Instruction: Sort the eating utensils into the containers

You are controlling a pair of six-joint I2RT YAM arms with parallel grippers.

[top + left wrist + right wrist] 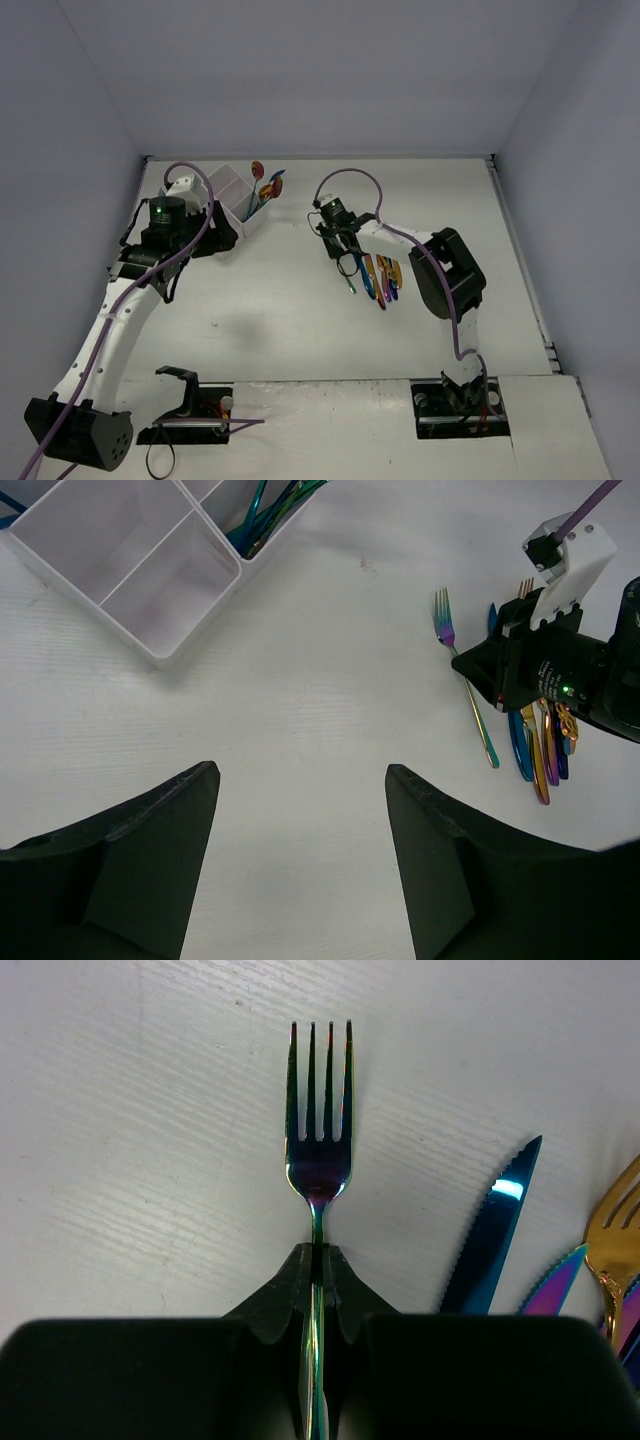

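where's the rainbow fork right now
In the right wrist view, the rainbow fork lies on the white table, its neck pinched in the right gripper, left of the blue knife and the utensil pile.

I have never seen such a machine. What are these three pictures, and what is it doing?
These are two robot arms bolted at the near edge of a white table. One picture is taken from above; the other two come from a camera on each wrist. The right end effector is shut on the neck of an iridescent fork, which lies on the table beside a row of other utensils. The left end effector is open and holds nothing. Near it stands a white divided box, with some utensils already in one compartment.
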